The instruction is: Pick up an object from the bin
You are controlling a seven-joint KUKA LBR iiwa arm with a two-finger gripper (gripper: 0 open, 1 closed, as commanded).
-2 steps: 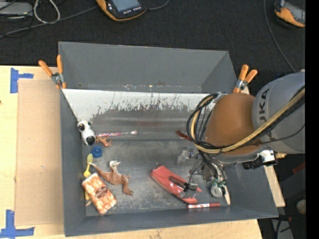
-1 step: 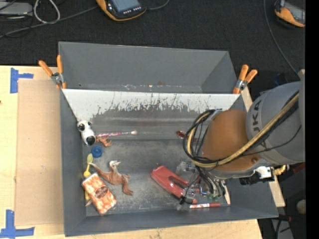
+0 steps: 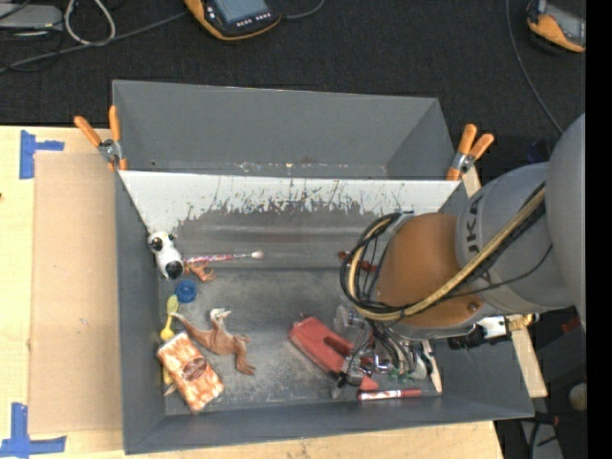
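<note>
pincer [image 3: 369,363] just beside flat red slab [image 3: 314,341]

Arm [image 3: 521,242] reaches from right, gripper [image 3: 366,365] pointing down

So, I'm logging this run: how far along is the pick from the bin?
Done: the tool is low in the grey metal bin, lower right in the view, at the flat red block's right end. In hand: nothing visibly lifted; a grip on the block I cannot confirm. Left: grasp and lift out. The brown toy dinosaur and orange patterned packet lie untouched at the left.
</note>
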